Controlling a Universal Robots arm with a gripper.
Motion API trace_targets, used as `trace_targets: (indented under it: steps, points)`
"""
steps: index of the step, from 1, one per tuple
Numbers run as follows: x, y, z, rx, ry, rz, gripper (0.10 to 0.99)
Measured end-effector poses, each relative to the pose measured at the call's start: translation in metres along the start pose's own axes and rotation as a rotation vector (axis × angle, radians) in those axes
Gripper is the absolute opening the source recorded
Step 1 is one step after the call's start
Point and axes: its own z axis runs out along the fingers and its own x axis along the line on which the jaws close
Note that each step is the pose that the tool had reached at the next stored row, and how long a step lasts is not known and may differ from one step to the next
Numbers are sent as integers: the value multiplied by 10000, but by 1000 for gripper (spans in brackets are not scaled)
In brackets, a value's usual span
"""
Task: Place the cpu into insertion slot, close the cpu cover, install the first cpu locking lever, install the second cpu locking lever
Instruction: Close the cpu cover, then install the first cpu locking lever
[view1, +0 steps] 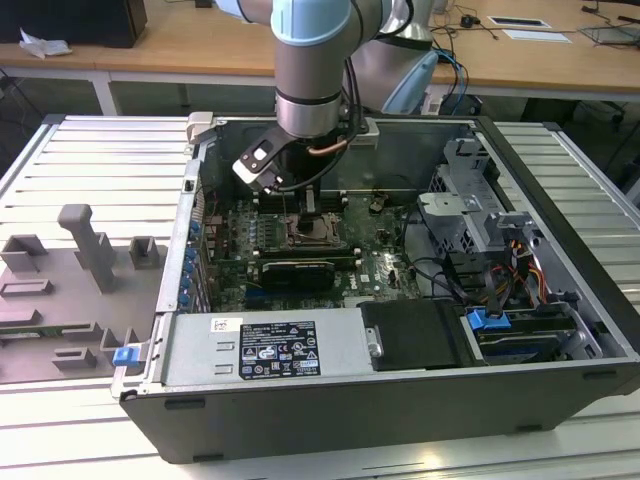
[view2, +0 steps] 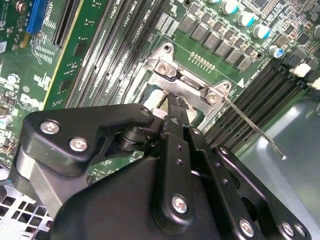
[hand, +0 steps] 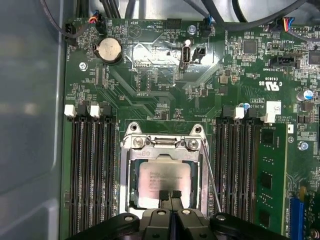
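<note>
Exterior view: a grey-and-blue robot arm (view1: 310, 80) is reaching down into an open computer case (view1: 560, 300) lying on a ribbed metal worktop (view1: 90, 160). Its wrist is hanging over the insertion slot (view1: 313, 237) on the green motherboard (view1: 375, 260). Grey holding fixtures (view1: 85, 250) are sitting on the worktop at the exterior view's left.

First wrist view: the cpu (hand: 162, 177) is lying seated in the insertion slot, its pale metal top showing through the square cut-out of the cpu cover (hand: 126, 175), whose silver frame is running around the chip. The black fingers (hand: 164, 195) are pressed together with nothing between them, their tips sitting over the chip's edge; whether they are touching it cannot be told. A thin locking lever (hand: 210, 175) is running along one side of the frame, beside the memory slots (hand: 237, 170).

Second wrist view: the closed fingers (view2: 172, 107) are pointing at the socket's screwed hinge bracket (view2: 187, 82). The locking lever (view2: 250, 125) is angling away from the frame, its tip hanging over a grey case panel (view2: 295, 150).
</note>
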Motion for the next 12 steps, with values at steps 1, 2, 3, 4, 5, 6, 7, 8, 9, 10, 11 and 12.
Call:
trace_targets:
  steps: [1,2,3,4,5,6,7,8,9,10,11,12]
  points:
    - [-1,14,1,0,1,0,106]
    - [-1,15,1,0,0,2,106]
    - [-1,16,1,0,0,1,106]
    - [0,16,0,-1,1,1,106]
    - [-1,16,-14,0,-1,1,106]
    - [0,17,-35,0,0,0,106]
    - [0,19,-92,0,0,1,106]
    - [0,20,-123,0,1,1,106]
    - [0,22,-185,-1,1,0,106]
    - [0,22,-212,0,1,1,106]
    - [1,23,-245,0,1,1,106]
    - [0,24,-262,0,0,0,106]
